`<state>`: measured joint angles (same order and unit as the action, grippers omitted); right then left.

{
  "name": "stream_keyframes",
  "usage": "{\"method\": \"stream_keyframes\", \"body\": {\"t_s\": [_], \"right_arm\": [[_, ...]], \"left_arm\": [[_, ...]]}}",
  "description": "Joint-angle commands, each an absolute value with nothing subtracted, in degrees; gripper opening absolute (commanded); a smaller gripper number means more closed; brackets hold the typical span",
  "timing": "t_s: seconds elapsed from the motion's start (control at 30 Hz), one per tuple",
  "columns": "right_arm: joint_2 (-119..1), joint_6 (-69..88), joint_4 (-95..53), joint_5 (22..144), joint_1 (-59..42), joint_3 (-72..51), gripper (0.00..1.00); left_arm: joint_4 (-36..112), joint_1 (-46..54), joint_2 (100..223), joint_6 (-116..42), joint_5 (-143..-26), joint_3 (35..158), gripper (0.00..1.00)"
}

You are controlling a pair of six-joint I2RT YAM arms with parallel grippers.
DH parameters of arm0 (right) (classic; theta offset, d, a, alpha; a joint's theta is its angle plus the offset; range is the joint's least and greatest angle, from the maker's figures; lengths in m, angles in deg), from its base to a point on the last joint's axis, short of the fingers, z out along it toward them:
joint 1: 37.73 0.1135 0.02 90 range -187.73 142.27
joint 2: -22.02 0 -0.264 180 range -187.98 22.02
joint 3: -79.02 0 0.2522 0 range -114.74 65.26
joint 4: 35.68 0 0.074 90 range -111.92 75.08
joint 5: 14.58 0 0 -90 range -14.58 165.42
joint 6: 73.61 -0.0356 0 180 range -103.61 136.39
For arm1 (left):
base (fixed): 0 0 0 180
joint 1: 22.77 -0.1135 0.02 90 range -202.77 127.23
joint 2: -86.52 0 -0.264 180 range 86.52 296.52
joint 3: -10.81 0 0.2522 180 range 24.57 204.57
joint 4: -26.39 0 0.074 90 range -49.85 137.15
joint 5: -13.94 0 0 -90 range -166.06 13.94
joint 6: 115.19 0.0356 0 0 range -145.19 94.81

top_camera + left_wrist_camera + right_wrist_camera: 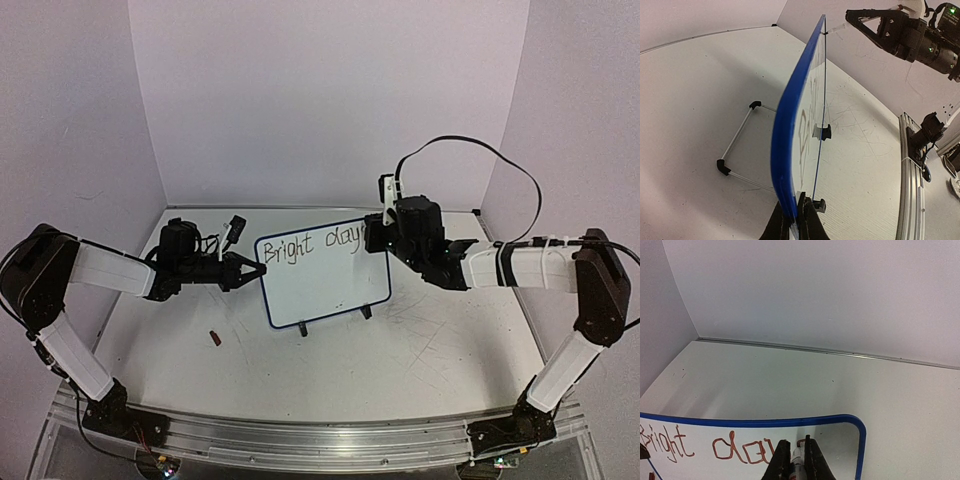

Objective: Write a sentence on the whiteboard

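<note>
Left pincer [796, 215] is clamped shut on the whiteboard [325, 285] at its left rim. The board stands upright straight ahead of its tips, edge-on to it. Right pincer [795, 447] is closed round the marker [797, 462], tip on the board face just in front of its fingers. The sentence [310, 243] isn't finished: an "s" is being added after "Bright day" on the top line, last letter partly hidden by the fingers.

Risks, my read:
- Top line is nearly out of board. The rounded blue corner [860, 426] sits just right of the right pincer's tips, so another wide letter would run onto the rim.
- Marker pressure goes into the face at the end farthest from the left pincer's pinch. Otherwise only two small black feet [303, 327] and a thin wire stand [737, 142] behind hold the board up. It could flex or pivot, giving shaky strokes or skipped ink.
- Pressing harder could slide the feet on the counter [420, 365] or twist the rim out of the left grip.

Room:
- Below the right pincer's tips the face is blank, with space for a second line running back toward the left pincer.
- Beyond the board, open counter runs to the back wall.
- A small brown object [214, 338] lies nearside of the left pincer, well apart from the board.
</note>
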<state>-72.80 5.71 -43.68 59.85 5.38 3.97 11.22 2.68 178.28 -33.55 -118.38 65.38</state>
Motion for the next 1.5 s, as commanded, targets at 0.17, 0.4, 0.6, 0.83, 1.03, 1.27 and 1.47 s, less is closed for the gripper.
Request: {"method": "stream_keyframes", "body": {"t_s": [0.17, 0.4, 0.6, 0.83, 1.03, 1.27, 1.47], "right_arm": [[-72.45, 5.44, -42.75, 55.97, 5.60, 5.20, 0.00], [-72.11, 5.69, -42.06, 54.07, 5.61, 5.77, 0.00], [-72.11, 4.86, -41.70, 54.68, 5.72, 6.69, 0.00], [-73.40, 3.97, -41.66, 56.09, 6.74, 6.18, 0.00], [-74.90, 3.73, -42.24, 57.18, 7.51, 4.11, 0.00], [-67.69, 3.32, -42.66, 58.11, 8.21, 5.51, 0.00], [-51.33, 4.39, -42.49, 52.36, 8.66, 13.60, 0.00]], "left_arm": [[11.42, 2.19, 177.52, -28.80, -113.95, 66.99, 0.00], [11.41, 2.18, 177.53, -28.80, -113.87, 66.97, 0.00], [11.41, 2.21, 177.51, -28.81, -113.85, 67.01, 0.00], [11.44, 2.23, 177.44, -28.85, -113.85, 67.02, 0.00], [11.50, 2.24, 177.31, -28.88, -113.76, 66.82, 0.00], [11.53, 2.20, 177.43, -28.80, -113.36, 66.81, 0.00], [11.51, 2.20, 177.46, -29.22, -112.39, 66.72, 0.00]]}}
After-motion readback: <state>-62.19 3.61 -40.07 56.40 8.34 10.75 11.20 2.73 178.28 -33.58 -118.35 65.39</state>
